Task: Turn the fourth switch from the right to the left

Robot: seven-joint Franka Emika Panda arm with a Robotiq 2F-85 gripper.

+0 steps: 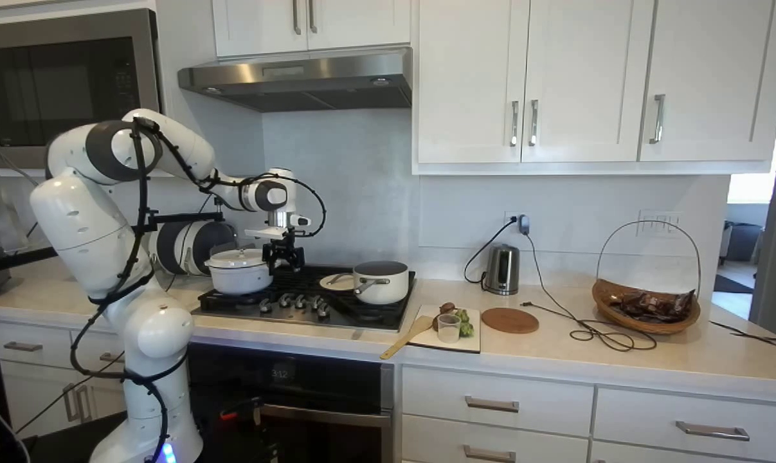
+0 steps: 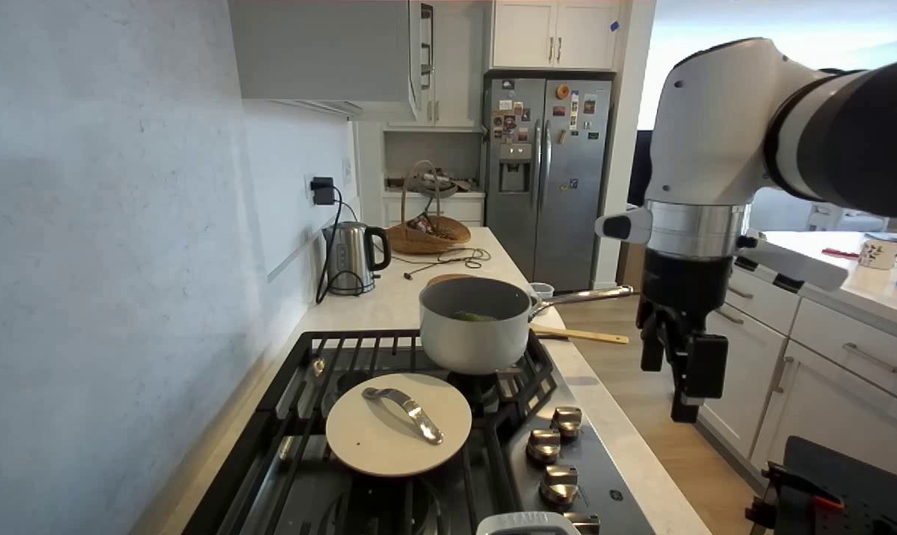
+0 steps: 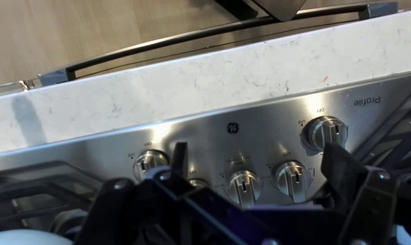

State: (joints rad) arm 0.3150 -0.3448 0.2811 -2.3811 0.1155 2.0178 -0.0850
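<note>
A row of silver stove knobs lies on the steel front strip of the cooktop. In the wrist view the labels stand upside down. Counted from the cooktop's right, the fourth knob [image 3: 293, 180] shows between my fingers, its dark mark toward OFF; it also shows in an exterior view [image 1: 286, 300]. The middle knob [image 3: 244, 187] is beside it, the far-left knob [image 3: 328, 132] is partly behind a fingertip, and another knob [image 3: 198, 182] is mostly hidden by a finger. My gripper [image 3: 254, 149] is open and empty, above the knobs and apart from them, in both exterior views [image 1: 283, 262] [image 2: 671, 386].
A white lidded pot [image 1: 240, 273] stands left of the gripper. A grey-white saucepan [image 2: 474, 327] and a loose lid [image 2: 398, 425] rest on the burner grates. The oven handle [image 3: 205, 33] runs along the front below the counter edge [image 3: 191, 80].
</note>
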